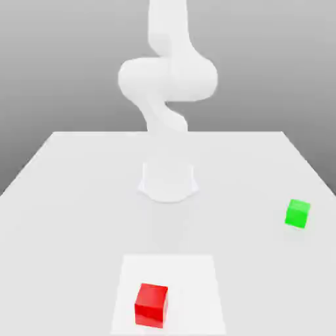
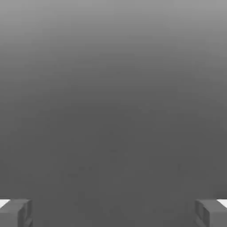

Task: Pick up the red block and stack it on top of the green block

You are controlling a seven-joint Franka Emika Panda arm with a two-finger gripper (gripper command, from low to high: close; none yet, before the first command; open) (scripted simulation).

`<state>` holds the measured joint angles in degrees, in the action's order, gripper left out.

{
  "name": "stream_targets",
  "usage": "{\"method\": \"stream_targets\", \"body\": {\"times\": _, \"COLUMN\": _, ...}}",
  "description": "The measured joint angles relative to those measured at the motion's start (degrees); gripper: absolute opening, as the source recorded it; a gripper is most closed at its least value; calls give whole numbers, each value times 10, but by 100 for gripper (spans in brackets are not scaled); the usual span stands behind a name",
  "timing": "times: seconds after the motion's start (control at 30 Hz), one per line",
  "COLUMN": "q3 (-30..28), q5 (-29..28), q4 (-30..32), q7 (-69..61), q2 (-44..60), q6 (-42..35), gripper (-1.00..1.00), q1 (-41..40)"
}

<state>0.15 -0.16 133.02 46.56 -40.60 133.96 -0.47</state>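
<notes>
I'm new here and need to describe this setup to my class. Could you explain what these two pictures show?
The exterior view looks at a white robot arm mounted on a pale table. A red block rests on a whiter patch of the surface; a green block sits apart, toward the exterior view's right.

The hand view comes from a camera on the arm's hand. The gripper stands open, its two fingers wide apart with nothing between them, so nothing is held.

Bright, washed-out exterior; dim hand view
</notes>
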Motion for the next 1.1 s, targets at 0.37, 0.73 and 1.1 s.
{"method": "stream_targets", "body": {"times": 0.37, "q3": 2, "q5": -7, "q4": 55, "q7": 32, "q2": 232, "q6": 96, "gripper": 0, "q1": -17}}
{"method": "stream_targets", "body": {"times": 0.73, "q3": -2, "q5": -2, "q4": 109, "q7": 55, "q2": 460, "q6": 191, "gripper": 0, "q1": -29}}
{"method": "stream_targets", "body": {"times": 1.1, "q3": -2, "q5": 2, "q4": 105, "q7": 58, "q2": 604, "q6": 294, "gripper": -100, "q1": -30}}
